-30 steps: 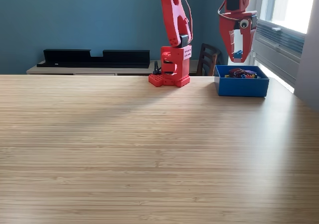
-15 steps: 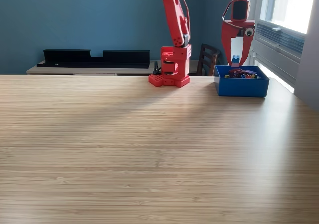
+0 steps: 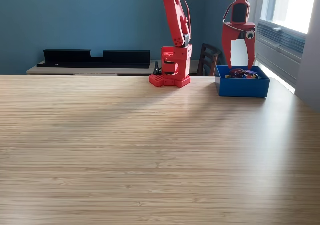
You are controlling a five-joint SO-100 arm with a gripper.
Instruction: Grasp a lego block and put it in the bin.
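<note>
The blue bin [image 3: 243, 88] stands on the wooden table at the exterior view's right, beside the arm's base. Several lego blocks [image 3: 243, 74], red and blue among them, lie piled inside it. My red gripper [image 3: 240, 64] hangs straight above the bin's back part, pointing down. It is open, its two fingers spread wide, and bright window light shows through the empty gap between them. The fingertips reach down to about the level of the bin's rim.
The arm's red base [image 3: 172, 68] sits at the table's far edge, left of the bin. A long black tray [image 3: 95, 58] rests on a shelf behind. A dark chair [image 3: 209, 59] stands behind the table. The table [image 3: 150, 150] stretches wide toward the camera.
The gripper swung upright over the bin and came down. A small blue block sat between its fingers half a second ago; now the fingers are spread and the gap is empty.
</note>
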